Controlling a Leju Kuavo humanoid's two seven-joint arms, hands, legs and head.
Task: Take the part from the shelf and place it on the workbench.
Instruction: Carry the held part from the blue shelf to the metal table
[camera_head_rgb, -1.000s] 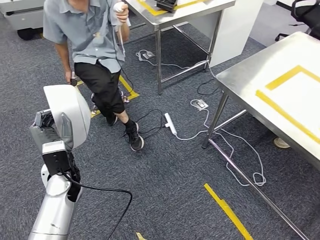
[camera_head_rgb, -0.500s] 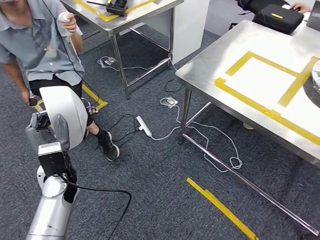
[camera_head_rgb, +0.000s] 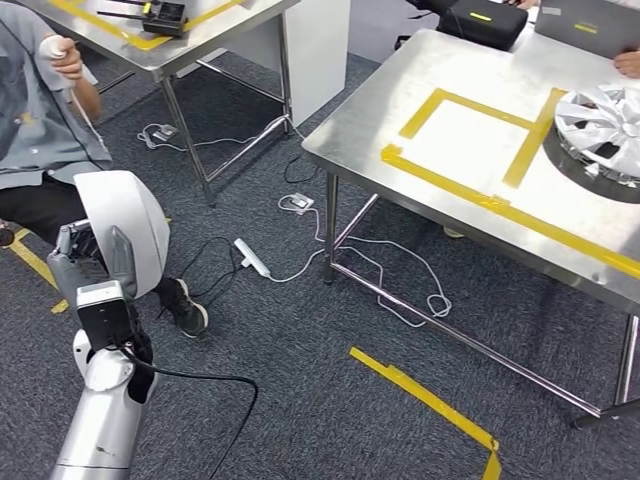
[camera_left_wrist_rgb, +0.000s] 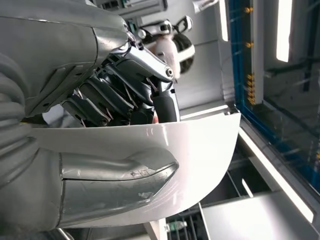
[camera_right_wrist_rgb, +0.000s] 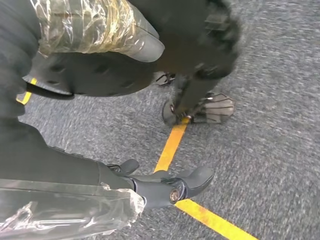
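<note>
At the near left, the left hand (camera_head_rgb: 98, 262) is gripping the glossy white curved plastic shell (camera_head_rgb: 124, 230) by its rim; it looks light, stiff, slippery; the right hand (camera_right_wrist_rgb: 170, 187) is hanging empty, fingers apart

Dark grey carpet (camera_head_rgb: 302, 350) covers the floor, crossed by yellow tape strips (camera_head_rgb: 423, 395). 2 steel tables stand here: one (camera_head_rgb: 362, 130) at right marked with yellow tape, another (camera_head_rgb: 162, 60) far left. White cables (camera_head_rgb: 392, 290) trail beneath.

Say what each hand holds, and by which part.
The left hand holds the white part by its edge, thumb on one face, fingers on the other. The right hand holds nothing.
</note>
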